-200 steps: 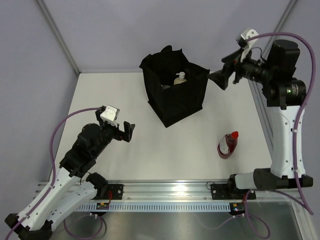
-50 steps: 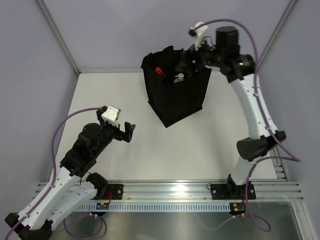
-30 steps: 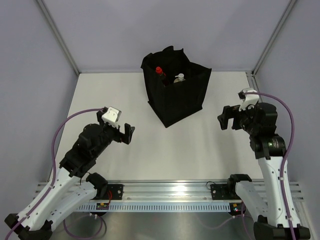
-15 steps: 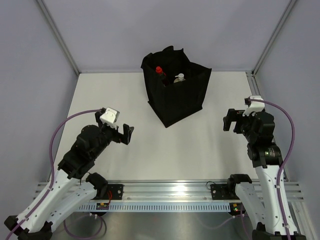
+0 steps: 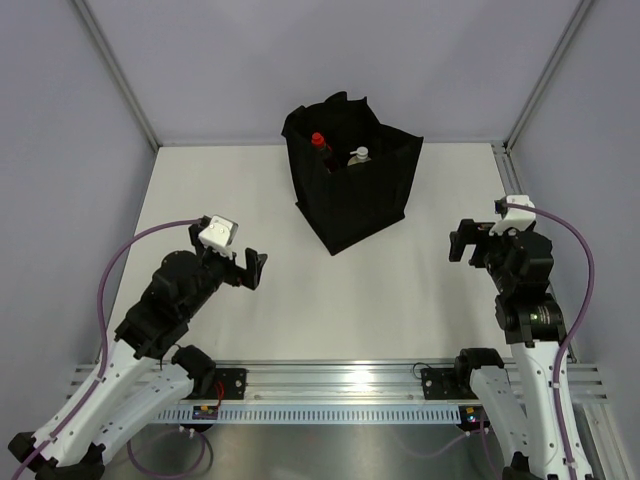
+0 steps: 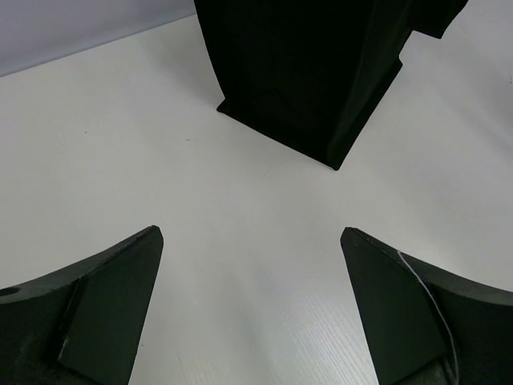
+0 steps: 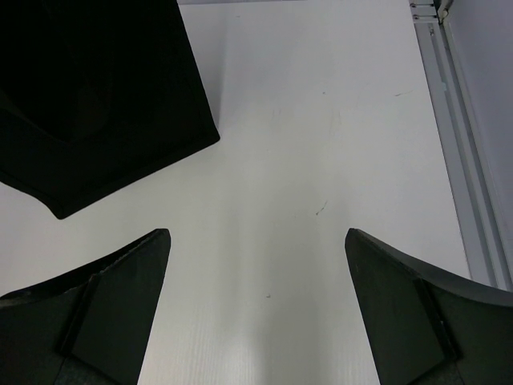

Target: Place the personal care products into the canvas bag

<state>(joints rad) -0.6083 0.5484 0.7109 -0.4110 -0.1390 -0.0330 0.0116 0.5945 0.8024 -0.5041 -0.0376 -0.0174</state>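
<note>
Pale walls and a white desk (image 5: 220, 200) surround the scene. Toward the far middle of the desk the canvas bag (image 5: 352, 190) is stood upright, its mouth opened upward and its long axis vertical. It is turned so that one corner is aimed at the arms. Inside the mouth a red-capped bottle (image 5: 319, 141) and a cream pump bottle (image 5: 358, 156) are seen just beside each other, caps up; other bottles cannot be made out. No product is seen lying on the desk, so the packing is judged done or nearly so. The left fingers (image 6: 96, 305) and right fingers (image 7: 96, 313) are spread wide with nothing held, both well apart from the bag. Any closing move should be kept low and clear, with the fingers held away from the loop handles (image 5: 338, 98) so that the bag is not snagged or tipped.
</note>
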